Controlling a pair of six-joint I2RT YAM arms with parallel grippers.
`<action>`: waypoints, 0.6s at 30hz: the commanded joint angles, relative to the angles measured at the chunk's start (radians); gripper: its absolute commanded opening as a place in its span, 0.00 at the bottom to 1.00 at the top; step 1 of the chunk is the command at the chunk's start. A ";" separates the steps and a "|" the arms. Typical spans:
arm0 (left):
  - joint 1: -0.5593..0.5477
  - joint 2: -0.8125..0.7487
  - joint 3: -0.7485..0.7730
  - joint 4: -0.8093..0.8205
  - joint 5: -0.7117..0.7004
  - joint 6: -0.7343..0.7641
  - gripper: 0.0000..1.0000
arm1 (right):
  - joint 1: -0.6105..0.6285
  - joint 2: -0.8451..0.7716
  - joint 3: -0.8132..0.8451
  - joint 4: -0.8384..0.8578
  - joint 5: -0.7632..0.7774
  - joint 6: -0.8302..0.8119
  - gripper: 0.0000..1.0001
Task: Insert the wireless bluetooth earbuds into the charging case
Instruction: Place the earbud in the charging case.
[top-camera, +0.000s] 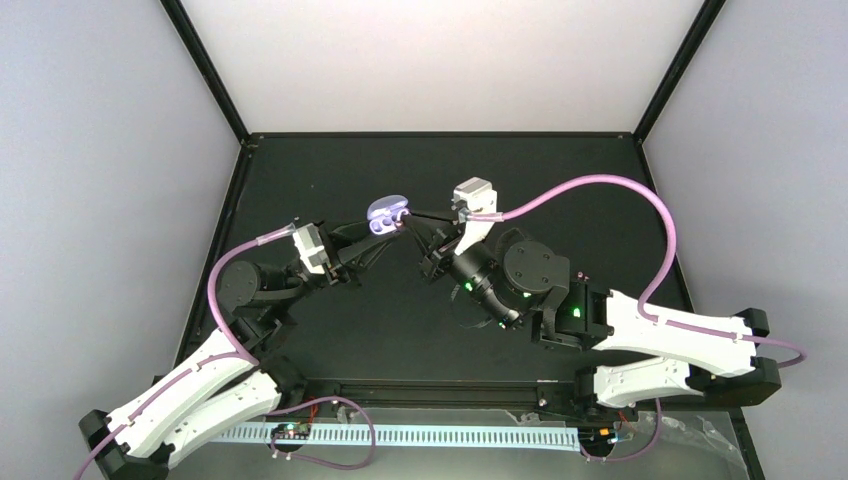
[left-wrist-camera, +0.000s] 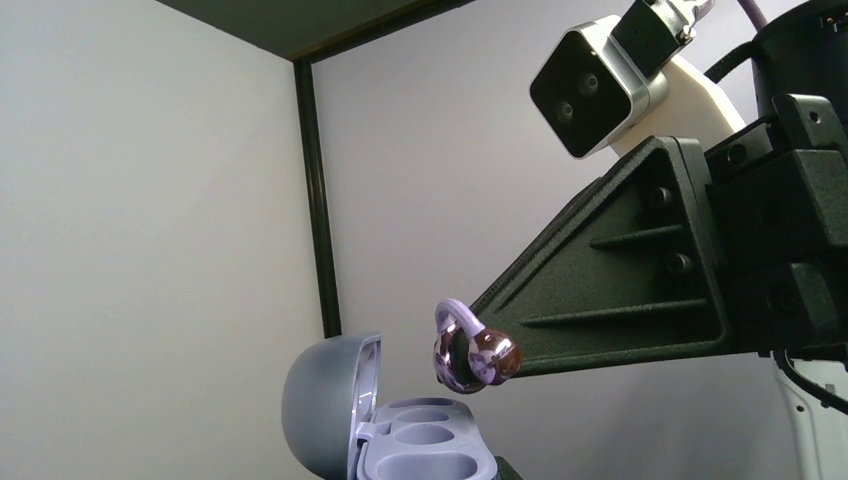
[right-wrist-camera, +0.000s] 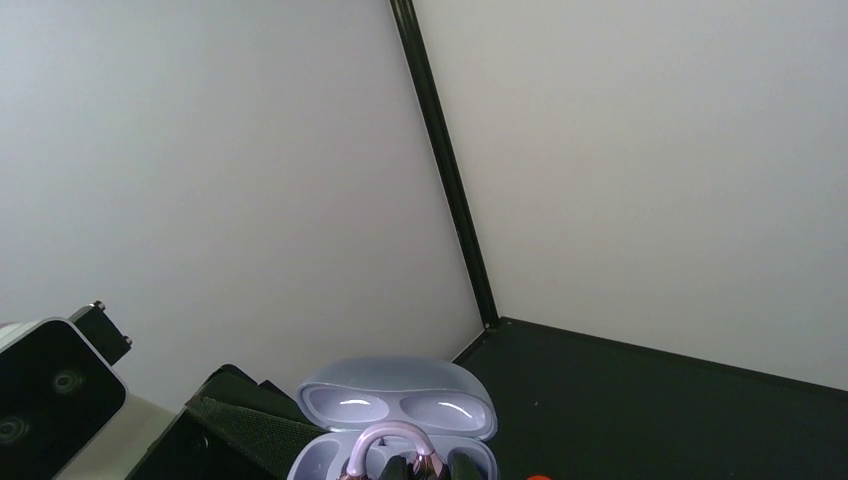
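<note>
The lilac charging case (top-camera: 388, 211) hangs above the middle of the table with its lid up, and my left gripper (top-camera: 380, 226) is shut on it from the left. Its empty wells (left-wrist-camera: 425, 437) and raised lid (left-wrist-camera: 320, 400) show in the left wrist view. A purple earbud (left-wrist-camera: 476, 356) with a hook sits just above the wells, pinched at the tip of my right gripper (top-camera: 408, 222). The right wrist view has the earbud's hook (right-wrist-camera: 390, 428) in front of the open lid (right-wrist-camera: 400, 398), with my right gripper (right-wrist-camera: 428, 468) shut on it. The other earbuds are mostly out of view.
A small red-orange thing (right-wrist-camera: 540, 477) shows at the bottom edge of the right wrist view. The left gripper's black finger (right-wrist-camera: 240, 425) is beside the case. White enclosure walls and a black corner post (right-wrist-camera: 450, 180) stand behind.
</note>
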 joint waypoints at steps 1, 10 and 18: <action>-0.008 -0.006 0.001 0.045 -0.002 -0.016 0.02 | 0.005 0.007 0.024 0.001 0.037 0.025 0.05; -0.010 -0.016 -0.001 0.045 0.003 -0.018 0.02 | 0.004 0.015 0.020 -0.001 0.060 0.023 0.06; -0.010 -0.017 -0.001 0.054 0.002 -0.023 0.02 | 0.004 0.029 0.027 -0.005 0.060 0.023 0.06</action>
